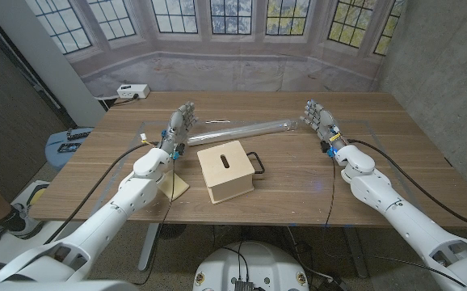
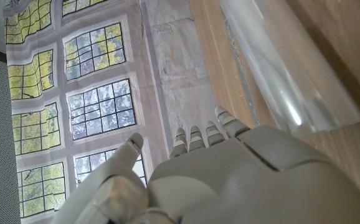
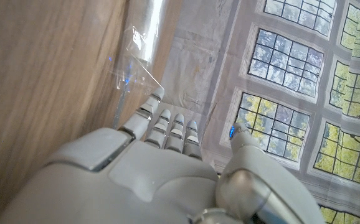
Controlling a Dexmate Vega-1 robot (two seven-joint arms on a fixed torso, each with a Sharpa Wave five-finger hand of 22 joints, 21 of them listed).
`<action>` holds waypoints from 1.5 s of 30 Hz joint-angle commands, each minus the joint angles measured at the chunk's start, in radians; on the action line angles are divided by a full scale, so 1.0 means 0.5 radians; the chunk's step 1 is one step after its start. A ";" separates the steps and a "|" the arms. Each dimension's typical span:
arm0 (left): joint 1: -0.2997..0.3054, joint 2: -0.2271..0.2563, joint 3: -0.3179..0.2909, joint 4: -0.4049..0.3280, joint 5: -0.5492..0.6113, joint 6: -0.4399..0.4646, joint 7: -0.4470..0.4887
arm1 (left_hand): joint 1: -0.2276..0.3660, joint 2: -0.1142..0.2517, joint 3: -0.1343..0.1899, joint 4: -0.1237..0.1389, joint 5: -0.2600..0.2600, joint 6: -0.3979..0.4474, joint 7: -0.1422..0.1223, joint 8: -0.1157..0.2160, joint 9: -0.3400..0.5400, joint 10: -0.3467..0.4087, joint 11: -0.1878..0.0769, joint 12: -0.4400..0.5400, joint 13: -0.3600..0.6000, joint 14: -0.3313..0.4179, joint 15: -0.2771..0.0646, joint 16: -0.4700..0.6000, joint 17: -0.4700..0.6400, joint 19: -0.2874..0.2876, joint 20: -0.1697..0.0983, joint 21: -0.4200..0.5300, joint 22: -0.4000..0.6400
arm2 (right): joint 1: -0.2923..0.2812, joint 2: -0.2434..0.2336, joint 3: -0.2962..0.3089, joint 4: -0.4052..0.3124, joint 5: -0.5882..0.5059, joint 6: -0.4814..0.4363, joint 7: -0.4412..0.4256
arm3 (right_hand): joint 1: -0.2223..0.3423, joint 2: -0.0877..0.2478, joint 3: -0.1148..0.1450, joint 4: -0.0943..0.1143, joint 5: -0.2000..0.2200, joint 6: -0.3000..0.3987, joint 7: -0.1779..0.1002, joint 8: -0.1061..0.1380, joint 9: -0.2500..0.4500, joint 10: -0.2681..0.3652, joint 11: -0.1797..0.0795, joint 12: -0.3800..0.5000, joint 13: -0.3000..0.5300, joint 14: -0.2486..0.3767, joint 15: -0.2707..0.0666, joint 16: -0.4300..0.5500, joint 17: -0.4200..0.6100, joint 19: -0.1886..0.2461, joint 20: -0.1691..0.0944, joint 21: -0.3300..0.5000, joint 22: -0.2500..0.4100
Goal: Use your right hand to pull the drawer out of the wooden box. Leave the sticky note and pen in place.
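The wooden box point(image 1: 226, 170), its black drawer handle point(image 1: 256, 162) facing right, is seen mid-counter point(image 1: 298, 186). The left hand point(image 1: 179, 125) and right hand point(image 1: 320, 120) are held open, empty, flanking a clear tube point(image 1: 246, 128).

RIGHT WRIST: OPEN HAND OVER TABLE

Right hand point(image 3: 167, 174) seen from the palm side, fingers point(image 3: 161, 121) extended and slightly apart, thumb set off to one side, holding nothing. Clear plastic tube point(image 3: 139, 43) just beyond fingertips, lying on wooden table point(image 3: 37, 74). Window backdrop point(image 3: 292, 81) past the thumb.
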 commanded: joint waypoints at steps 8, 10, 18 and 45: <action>0.063 0.104 -0.005 -0.179 0.007 0.133 0.041 | 0.013 0.016 0.022 -0.013 0.010 0.012 0.001 0.001 0.003 -0.012 0.003 0.006 0.008 0.005 0.015 0.009 0.008 0.017 -0.002 0.008 0.005 | -0.007 -0.049 -0.026 -0.035 -0.049 -0.033 -0.004 | 0.034 -0.005 0.009 -0.012 0.009 0.021 0.002 0.010 0.003 0.026 0.011 0.014 0.009 0.016 -0.022 0.015 -0.001 0.014 -0.002 0.008 0.009; 0.065 0.115 -0.004 -0.189 0.007 0.145 0.035 | 0.015 0.016 0.023 -0.016 0.010 0.012 0.002 -0.001 0.003 -0.011 0.005 0.005 0.008 0.005 0.014 0.009 0.008 0.017 -0.002 0.007 0.005 | -0.010 -0.061 -0.026 -0.052 -0.062 -0.036 -0.014 | 0.035 -0.005 0.009 -0.014 0.009 0.021 0.004 0.010 0.003 0.026 0.010 0.014 0.009 0.016 -0.022 0.015 -0.002 0.013 0.001 0.008 0.009; 0.063 0.159 0.003 -0.224 0.024 0.173 0.012 | 0.026 0.017 0.027 -0.028 0.008 0.015 0.002 -0.004 0.003 -0.010 0.002 0.002 0.008 0.005 0.015 0.006 0.007 0.017 -0.002 0.005 0.005 | -0.039 -0.131 -0.015 -0.148 -0.100 -0.065 -0.044 | 0.044 -0.005 0.009 -0.023 0.008 0.025 0.004 0.010 0.003 0.025 0.003 0.013 0.009 0.015 -0.022 0.016 -0.008 0.010 0.009 0.008 0.010; 0.037 0.207 0.037 -0.239 0.031 0.213 -0.090 | 0.059 0.021 0.037 -0.067 0.003 0.026 -0.001 -0.012 0.004 0.001 0.006 -0.002 0.009 0.010 0.014 0.002 0.006 0.020 -0.001 0.002 0.005 | -0.121 -0.330 -0.026 -0.283 -0.240 -0.235 -0.123 | 0.059 0.002 0.004 -0.042 0.004 0.058 -0.007 0.015 0.004 0.042 0.015 0.018 0.011 0.028 -0.025 0.028 -0.022 0.014 0.024 0.012 0.010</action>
